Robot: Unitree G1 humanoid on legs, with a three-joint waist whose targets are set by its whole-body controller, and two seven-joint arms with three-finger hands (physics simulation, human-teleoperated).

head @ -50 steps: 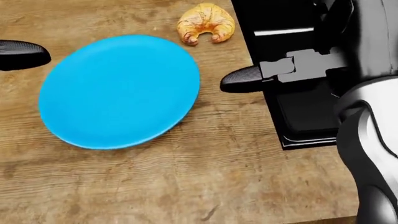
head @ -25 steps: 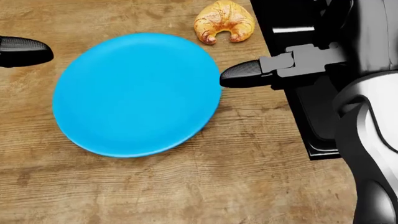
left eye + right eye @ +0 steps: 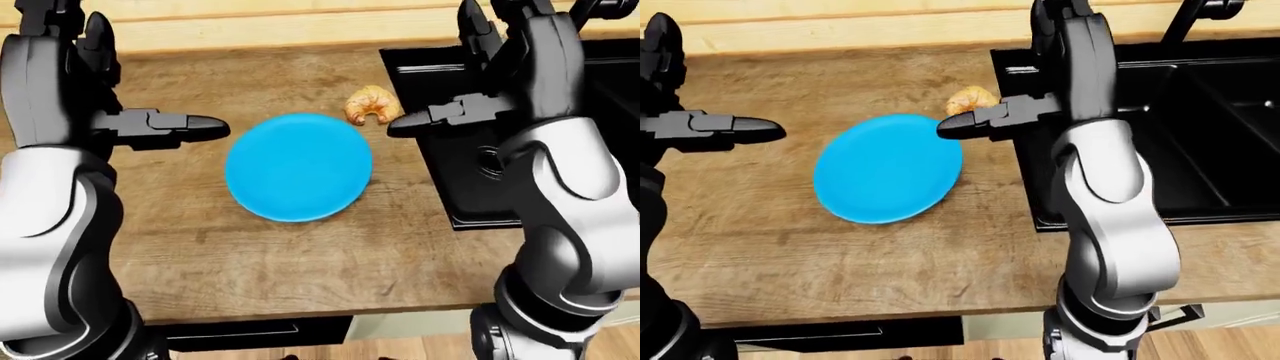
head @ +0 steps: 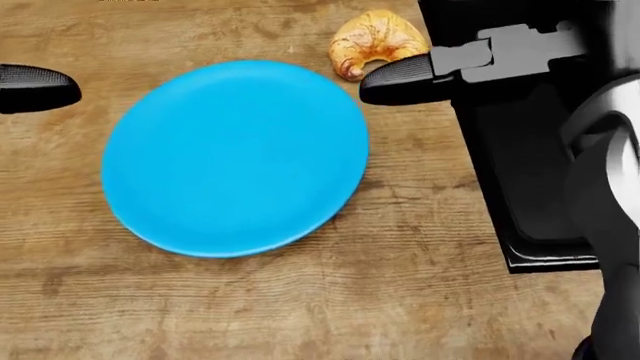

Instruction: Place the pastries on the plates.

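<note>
A round blue plate (image 4: 236, 157) lies on the wooden counter (image 4: 250, 307), with nothing on it. A golden croissant (image 4: 372, 37) lies on the counter just above and right of the plate, beside the sink's edge. My right hand (image 3: 480, 75) hovers over the sink's left rim with fingers spread; one dark fingertip (image 4: 392, 82) points left just below the croissant, apart from it. My left hand (image 3: 100, 82) is raised left of the plate, open and empty, one fingertip (image 4: 35, 88) pointing toward the plate.
A black sink (image 3: 1170, 120) is set in the counter on the right, with a faucet (image 3: 1200, 15) at its top. A pale wooden wall strip (image 3: 280, 30) runs along the counter's top edge. The counter's near edge (image 3: 300, 307) lies at the bottom.
The camera has shifted, so the plate and croissant slid right in the head view. My right fingertip has risen toward the croissant and now sits just below it. Both hands stay open.
</note>
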